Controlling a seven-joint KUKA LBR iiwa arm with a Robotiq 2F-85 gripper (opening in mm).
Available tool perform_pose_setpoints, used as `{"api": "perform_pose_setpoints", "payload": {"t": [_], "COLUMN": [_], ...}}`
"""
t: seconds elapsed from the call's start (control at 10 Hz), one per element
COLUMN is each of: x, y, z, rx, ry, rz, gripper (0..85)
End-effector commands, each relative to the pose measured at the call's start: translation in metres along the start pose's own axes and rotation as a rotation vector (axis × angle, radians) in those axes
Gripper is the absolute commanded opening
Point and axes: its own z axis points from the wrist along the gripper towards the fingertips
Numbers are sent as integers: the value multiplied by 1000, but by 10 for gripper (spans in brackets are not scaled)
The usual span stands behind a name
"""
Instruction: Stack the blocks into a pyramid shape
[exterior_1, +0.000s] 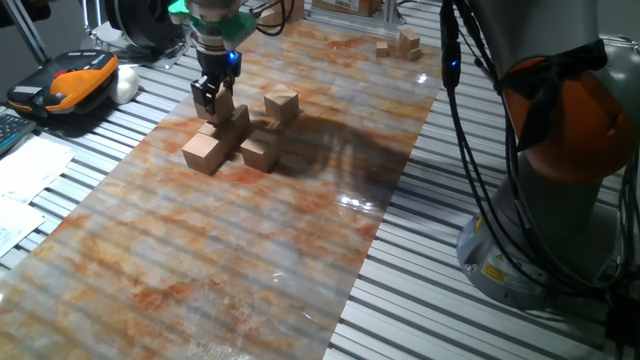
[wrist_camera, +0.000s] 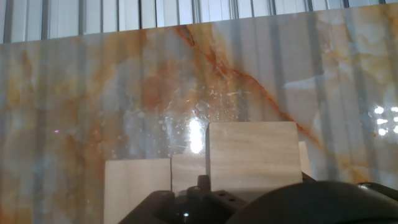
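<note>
Several light-tan wooden blocks lie clustered on the marble-patterned mat (exterior_1: 300, 230). In the fixed view one block (exterior_1: 205, 152) sits at the front left, another block (exterior_1: 260, 151) at the front right, and a raised block (exterior_1: 236, 120) rests on the cluster behind them. A lone block (exterior_1: 281, 106) stands apart to the right. My gripper (exterior_1: 213, 100) hovers at the back left of the cluster, its fingers closed on the raised block. The hand view shows the raised block (wrist_camera: 252, 152) above a low block (wrist_camera: 137, 186); my fingers show along the bottom.
A heap of smaller wooden pieces (exterior_1: 400, 45) lies at the mat's far end. An orange-and-black device (exterior_1: 75, 80) and papers (exterior_1: 25, 175) sit on the slatted table at left. The arm's base and cables (exterior_1: 545, 150) fill the right side.
</note>
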Motion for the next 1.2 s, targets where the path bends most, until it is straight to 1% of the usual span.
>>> {"api": "perform_pose_setpoints", "payload": {"t": [0.0,0.2,0.8,1.1], "x": [0,1,2,4], "y": [0,-1,-2,-3], "z": [-1,-1,-1,1], "rx": [3,5,31,41], "ry": [0,0,2,-1], "rz": [-2,-6,-33,-44], "gripper": [0,0,0,0]}}
